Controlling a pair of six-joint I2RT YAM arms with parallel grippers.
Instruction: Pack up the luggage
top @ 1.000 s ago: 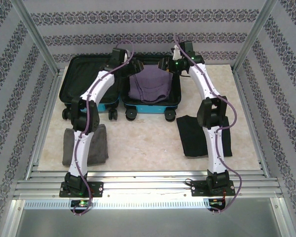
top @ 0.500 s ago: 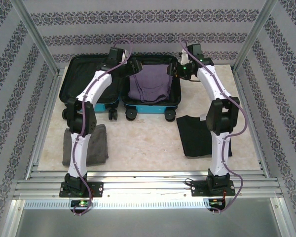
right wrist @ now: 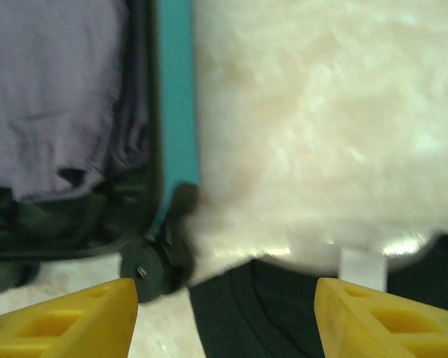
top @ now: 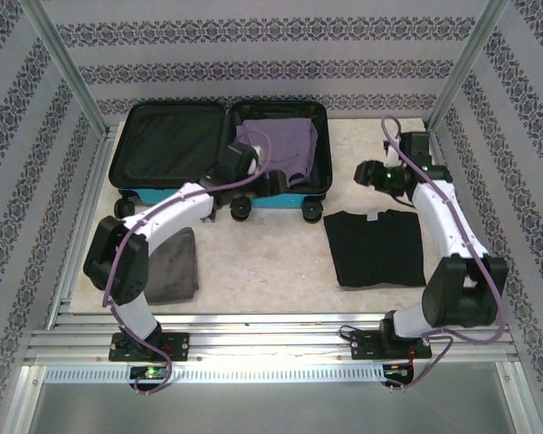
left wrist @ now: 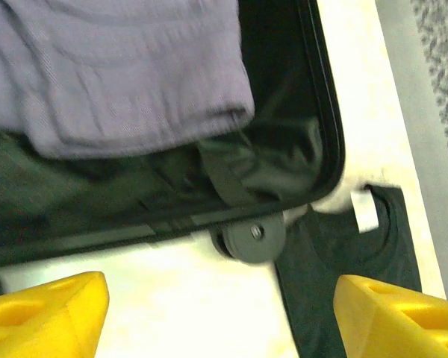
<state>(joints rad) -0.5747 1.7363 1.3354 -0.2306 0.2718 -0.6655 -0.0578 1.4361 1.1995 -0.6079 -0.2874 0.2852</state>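
**Layout.** The luggage, a small turquoise-blue hard-shell clamshell suitcase (top: 167,145), lies fully open at the far left of the pale stone-patterned desk (top: 262,262). Both halves rest flat with the black lining facing up, so clothes can be laid in from above. The left half is bare. The right half holds a folded purple knit garment (top: 276,145), set toward the far side of that half. In the left wrist view a near strip of lining is uncovered.

**Unpacked items.** Two items lie on the desk outside the luggage:
- A folded grey garment (top: 172,267) lies near left, partly hidden by the left arm.
- A flat black T-shirt (top: 376,249) lies near right, with its collar at the far edge.

Judgement: packing is partly done, and these two items remain.

**Grippers.** The left gripper (top: 273,181) hangs over the near edge of the right half, above a black caster wheel (left wrist: 252,237). Its yellow fingers (left wrist: 45,313) are spread apart with nothing between them. The right gripper (top: 369,174) hangs just right of the luggage, near the collar end of the black T-shirt. Its fingers are likewise spread and empty.

Judgement: the right gripper's position suits a descent onto the far edge of the black T-shirt, the nearest unpacked item. A pinch on one edge alone may let the fabric unfold during the lift.
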